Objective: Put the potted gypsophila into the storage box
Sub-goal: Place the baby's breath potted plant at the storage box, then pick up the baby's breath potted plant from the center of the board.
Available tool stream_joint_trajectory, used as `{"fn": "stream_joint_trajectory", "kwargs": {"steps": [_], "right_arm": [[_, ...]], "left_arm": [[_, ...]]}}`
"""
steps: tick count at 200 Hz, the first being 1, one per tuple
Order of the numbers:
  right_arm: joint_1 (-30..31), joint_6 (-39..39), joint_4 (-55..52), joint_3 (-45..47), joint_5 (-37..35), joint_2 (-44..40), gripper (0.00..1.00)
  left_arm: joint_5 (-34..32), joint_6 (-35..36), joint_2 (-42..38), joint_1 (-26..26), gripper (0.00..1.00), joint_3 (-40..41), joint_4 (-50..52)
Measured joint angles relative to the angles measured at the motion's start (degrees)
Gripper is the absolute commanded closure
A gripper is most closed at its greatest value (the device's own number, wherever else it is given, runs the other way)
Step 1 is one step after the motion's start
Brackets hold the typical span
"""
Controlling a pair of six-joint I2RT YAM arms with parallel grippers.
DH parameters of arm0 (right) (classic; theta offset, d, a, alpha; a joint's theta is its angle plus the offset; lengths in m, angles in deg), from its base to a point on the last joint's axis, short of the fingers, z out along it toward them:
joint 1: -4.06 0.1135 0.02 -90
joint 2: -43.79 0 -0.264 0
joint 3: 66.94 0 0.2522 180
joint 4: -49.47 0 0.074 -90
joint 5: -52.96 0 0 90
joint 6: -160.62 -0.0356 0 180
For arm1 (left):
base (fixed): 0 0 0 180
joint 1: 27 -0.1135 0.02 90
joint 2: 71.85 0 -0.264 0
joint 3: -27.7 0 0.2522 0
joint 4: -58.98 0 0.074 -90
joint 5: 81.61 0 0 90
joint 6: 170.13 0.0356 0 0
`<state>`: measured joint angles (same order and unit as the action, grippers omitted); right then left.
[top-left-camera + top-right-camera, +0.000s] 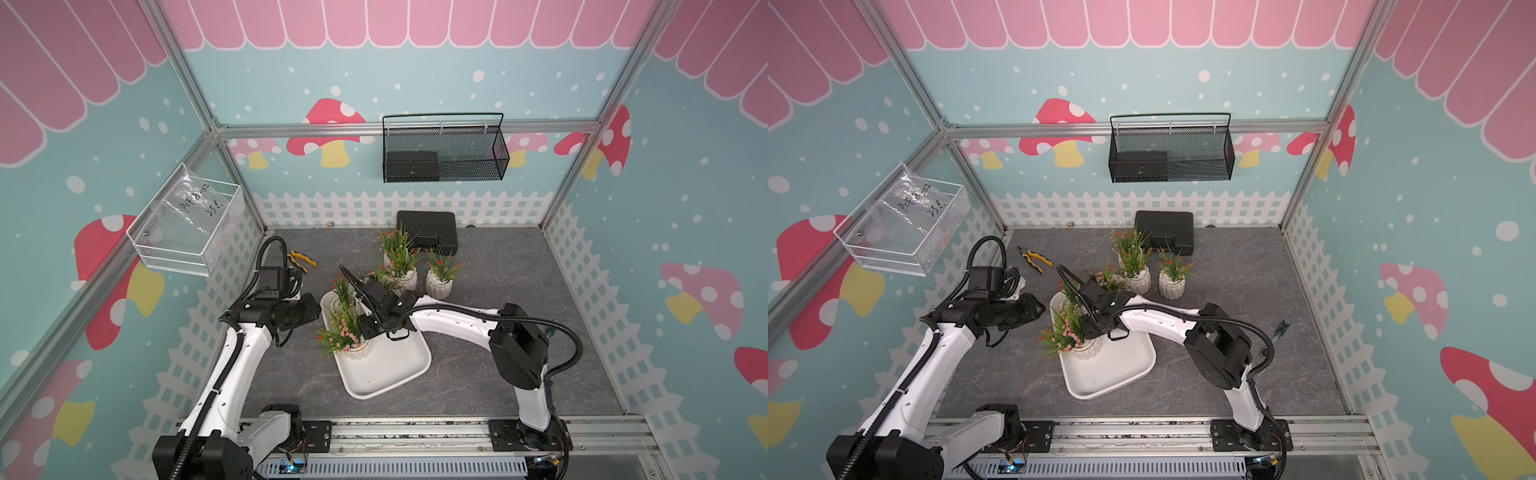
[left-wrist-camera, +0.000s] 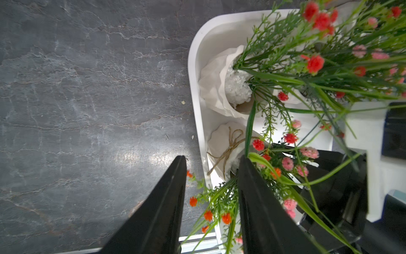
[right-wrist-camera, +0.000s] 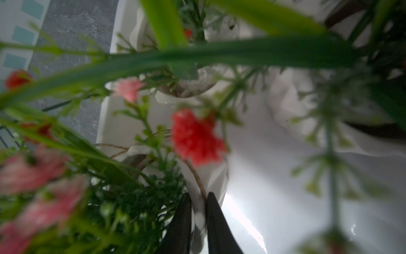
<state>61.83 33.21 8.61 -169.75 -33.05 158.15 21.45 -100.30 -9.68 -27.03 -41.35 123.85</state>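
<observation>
Gently, we ease open the right claw (image 3: 198, 194), pinched narrow on the pot (image 3: 212, 176) rim, over the box (image 3: 285, 187) below.

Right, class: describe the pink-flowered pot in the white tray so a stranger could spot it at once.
Find the shallow white tray in the middle of the grey table. Of the pots in it, take the pink-flowered pot nearest the robot's base. Its flowers are pink; the pot behind it bears red ones.
</observation>
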Motion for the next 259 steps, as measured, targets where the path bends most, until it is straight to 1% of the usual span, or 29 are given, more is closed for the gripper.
{"fn": "stream_joint_trajectory", "kwargs": {"steps": [15, 31, 50, 74, 98, 129, 142, 148, 164, 181, 199, 219, 240, 259], "right_arm": [[0.0, -0.2, 0.6, -0.2, 0.1, 0.0, 0.71], [0.0, -0.8, 1.0, -0.3, 0.0, 0.0, 0.66], [0.0, -0.8, 1.4, -0.3, -0.2, 0.0, 0.61], [0.0, -0.8, 1.9, 1.5, -0.7, -1.8, 0.58], [0.0, -0.8, 1.9, 7.1, -1.7, -8.5, 0.55], [-1.7, -0.2, 2.2, 16.5, -2.7, -22.0, 0.52], [-4.6, 0.2, 2.7, 20.8, -2.8, -27.8, 0.50], [-6.4, 0.4, 3.0, 22.7, -2.4, -30.0, 0.49], [-13.4, 1.4, 4.2, 27.9, -0.9, -35.5, 0.48], [-21.6, 2.8, 4.5, 32.0, 1.6, -38.9, 0.47], [-29.0, 4.6, 4.5, 34.3, 3.8, -40.1, 0.46], [-36.0, 6.4, 4.6, 35.1, 6.4, -40.1, 0.46], [-41.7, 7.8, 5.6, 35.1, 9.0, -39.4, 0.46], [-44.7, 8.6, 7.1, 35.1, 11.0, -37.0, 0.48]], "left_arm": [[0.3, 0.0, 0.0, 0.0, 0.59, 0.0, -0.1], [0.6, 0.0, 0.0, 0.0, 0.59, 0.0, -0.3], [1.0, 0.2, -0.2, 0.0, 0.58, 0.0, -0.4], [1.9, 0.6, -0.8, 0.0, 0.56, 0.0, -0.4], [4.0, 1.2, -2.0, 0.0, 0.54, 0.0, -0.7], [9.6, 2.0, -4.4, 0.2, 0.51, 0.0, -1.6], [11.0, 2.0, -5.9, 1.4, 0.50, 0.0, -2.5], [11.3, 2.0, -6.5, 3.0, 0.49, 0.0, -3.2], [11.2, 1.9, -7.7, 8.9, 0.48, -0.3, -5.3], [10.6, 1.2, -7.1, 15.6, 0.48, -1.7, -7.4], [10.0, 0.3, -4.3, 20.2, 0.49, -4.0, -10.2], [9.0, -0.5, -0.2, 23.5, 0.49, -6.2, -12.9], [8.3, -1.0, 3.1, 25.2, 0.49, -7.1, -14.6], [7.3, -1.5, 4.8, 25.2, 0.49, -7.1, -15.1]]}}
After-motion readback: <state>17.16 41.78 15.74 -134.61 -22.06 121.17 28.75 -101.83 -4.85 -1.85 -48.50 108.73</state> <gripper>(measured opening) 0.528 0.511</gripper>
